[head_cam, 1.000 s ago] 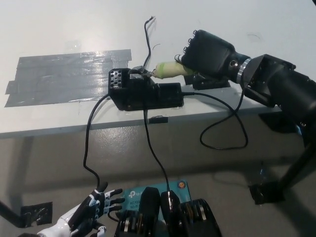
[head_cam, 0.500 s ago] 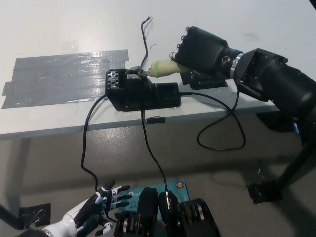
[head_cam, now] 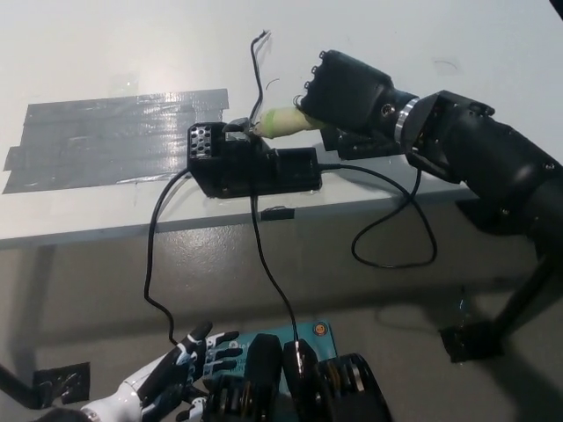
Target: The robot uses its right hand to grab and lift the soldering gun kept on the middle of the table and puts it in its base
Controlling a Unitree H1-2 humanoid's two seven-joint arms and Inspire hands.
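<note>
**A:** Status on the iron?

**B:** Right hand [head_cam: 347,92] is clenched around the soldering gun [head_cam: 286,120], gripping the rear of its pale handle. Gun is off the worktop [head_cam: 106,53], lying nearly level, tip aimed at the base [head_cam: 251,163].

**A:** Seated yet?

**B:** Not that I can tell. Tip end sits right at the top of the base, by the holder on its upper edge. Contact point is too dark and small to say whether it's in or only touching.

**A:** So grab and lift done, insert pending?

**B:** My read, yes. Pick and carry are complete; what's left is feeding the tip fully into the holder, then letting go and backing the arm off to the right of the base.

**A:** Anything in the way?

**B:** Thin black wire [head_cam: 257,66] runs up the worktop from just behind the base, close to the tip. Power cable [head_cam: 391,215] comes off the base's right side and hangs off the worktop edge below the arm. Could snag on retreat.

**A:** Left hand?

**B:** Left hand [head_cam: 171,378] is idle, well below the base and off the worktop, fingers spread, holding nothing.
</note>
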